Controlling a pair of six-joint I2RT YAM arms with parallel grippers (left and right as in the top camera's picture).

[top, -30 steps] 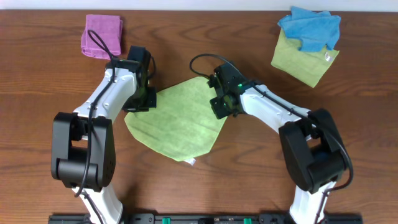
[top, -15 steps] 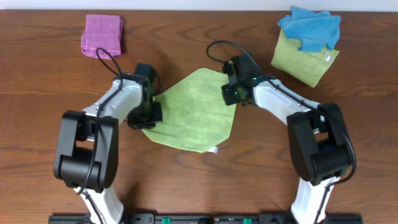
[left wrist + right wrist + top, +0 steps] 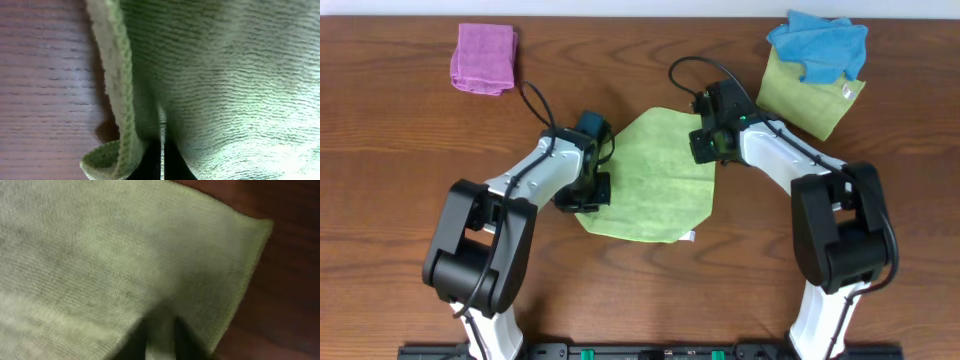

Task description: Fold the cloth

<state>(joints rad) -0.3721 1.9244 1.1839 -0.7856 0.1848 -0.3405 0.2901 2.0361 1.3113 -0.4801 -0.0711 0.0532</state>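
The bright lime-green cloth (image 3: 652, 180) lies on the table's middle, with its small white tag (image 3: 690, 237) at the lower right edge. My left gripper (image 3: 588, 190) is shut on the cloth's left edge; in the left wrist view the cloth (image 3: 225, 75) fills most of the frame, its hem pinched between the jaws. My right gripper (image 3: 708, 148) is opening at the cloth's upper right edge; the right wrist view shows the cloth (image 3: 100, 255), with its corner toward the upper right.
A folded pink cloth (image 3: 483, 58) lies at the back left. A duller yellow-green cloth (image 3: 807, 97) with a crumpled blue cloth (image 3: 818, 45) on top lies at the back right. Bare wooden table (image 3: 400, 150) surrounds them.
Both grippers have moved to the right, dragging the cloth with them across the table. The cloth now sits nearer the right, and its tag has shifted right.
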